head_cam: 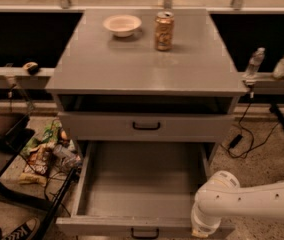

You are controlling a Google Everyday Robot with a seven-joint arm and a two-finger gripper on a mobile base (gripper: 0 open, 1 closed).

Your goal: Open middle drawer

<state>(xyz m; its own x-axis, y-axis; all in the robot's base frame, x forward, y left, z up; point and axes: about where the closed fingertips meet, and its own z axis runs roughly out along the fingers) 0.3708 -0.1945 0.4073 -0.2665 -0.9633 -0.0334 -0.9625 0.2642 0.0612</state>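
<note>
The middle drawer [144,184] is pulled far out below the cabinet top; its shallow grey tray is empty. Its front panel lies at the bottom edge of the view, with a small black bar handle [144,232]. The drawer above it [107,126] is shut, with a black handle [146,126]. My white arm [262,201] reaches in from the right. My gripper [200,231] is at the arm's end, down at the right end of the open drawer's front, mostly hidden by the wrist and the frame edge.
On the grey cabinet top [147,64] stand a white bowl [122,24] and a drink can [164,30]. Two plastic bottles [254,64] stand on a ledge at the right. Cables and clutter [47,151] lie on the floor at the left, and a shoe [19,230] is at the bottom left.
</note>
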